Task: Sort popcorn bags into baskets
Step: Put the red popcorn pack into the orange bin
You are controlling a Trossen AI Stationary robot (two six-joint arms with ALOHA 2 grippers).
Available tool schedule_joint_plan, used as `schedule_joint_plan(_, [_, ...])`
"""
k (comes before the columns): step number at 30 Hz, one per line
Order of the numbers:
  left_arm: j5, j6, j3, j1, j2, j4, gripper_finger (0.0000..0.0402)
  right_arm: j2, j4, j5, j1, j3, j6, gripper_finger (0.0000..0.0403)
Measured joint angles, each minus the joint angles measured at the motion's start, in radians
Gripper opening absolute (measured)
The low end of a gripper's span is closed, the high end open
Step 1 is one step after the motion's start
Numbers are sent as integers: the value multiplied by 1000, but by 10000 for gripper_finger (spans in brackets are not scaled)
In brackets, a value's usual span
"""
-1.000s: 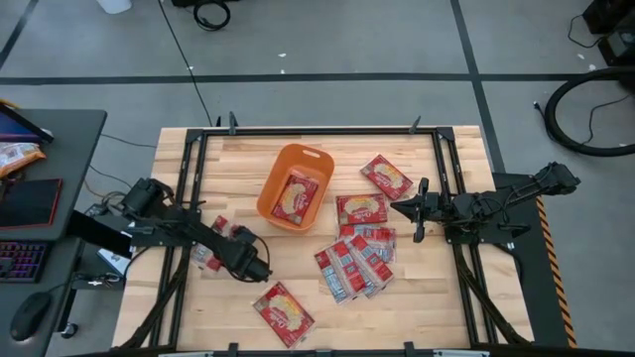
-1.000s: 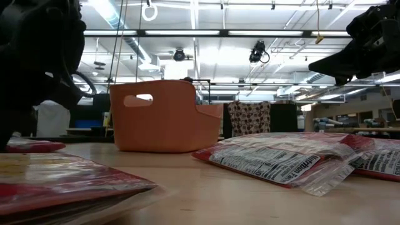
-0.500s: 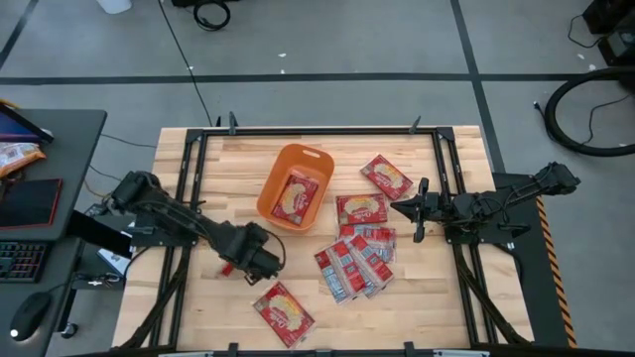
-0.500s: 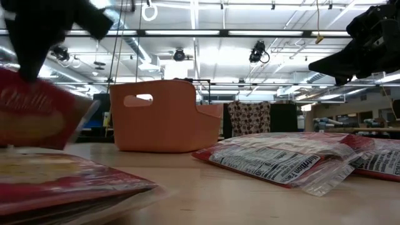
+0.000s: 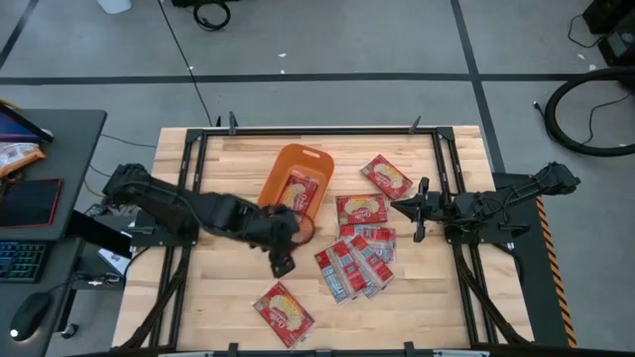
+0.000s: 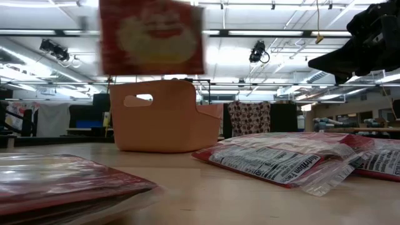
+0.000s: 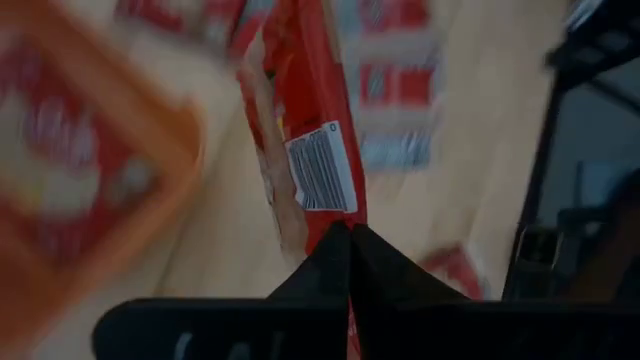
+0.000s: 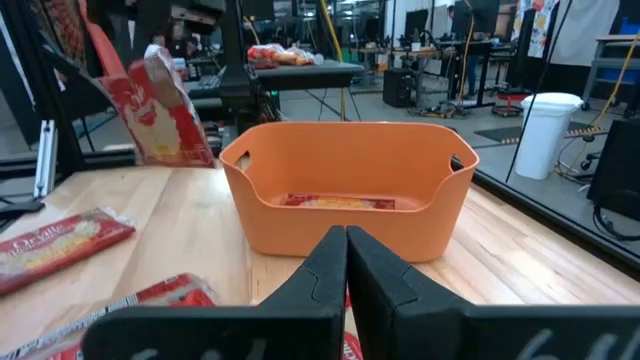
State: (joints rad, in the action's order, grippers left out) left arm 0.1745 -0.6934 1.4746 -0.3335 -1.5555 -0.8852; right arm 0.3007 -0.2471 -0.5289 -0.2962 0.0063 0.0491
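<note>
A popcorn bag [image 7: 305, 150] hangs in the air, pinched at one edge by the left tool [image 7: 349, 236], whose fingers are closed on it. In the high view that tool [image 5: 288, 230] sits just beside the near corner of the orange basket [image 5: 279, 175], and in the right wrist view the bag [image 8: 160, 105] dangles at about rim height beside the basket [image 8: 345, 205], not yet over its opening. One bag [image 5: 297, 193] already lies flat inside the basket.

The step in hand looks like the carry: the bag is lifted clear of the counter [image 5: 238, 297] and is on the way to the drop. The next move calls for bringing the bag over the basket's opening, past the rim, and only then parting the fingers, since a release here would likely land it on the rim or outside.

More bags remain on the counter: a fanned cluster [image 5: 355, 263] near the middle, two more [image 5: 362, 208] [image 5: 386, 177] beside the basket, and one [image 5: 283, 312] near the front edge.

The right tool [image 5: 419, 209] waits at the right side with its fingers together, holding nothing.
</note>
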Motion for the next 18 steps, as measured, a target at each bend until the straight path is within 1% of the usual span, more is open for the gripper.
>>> schedule_joint_plan(2, [2, 74, 0, 36, 0, 77, 1, 0, -4, 0, 0, 0, 0, 16])
schedule_joint_plan(5, [39, 176, 0, 92, 0, 161, 2, 0, -6, 0, 0, 0, 0, 16])
schedule_joint_plan(9, [89, 287, 0, 175, 0, 201, 2, 0, -7, 0, 0, 0, 0, 16])
schedule_joint_plan(13, [116, 320, -33, 268, 0, 225, 3, 0, -7, 0, 0, 0, 0, 16])
schedule_joint_plan(18, [90, 295, -115, 392, 0, 227, 3, 0, -6, 0, 0, 0, 0, 16])
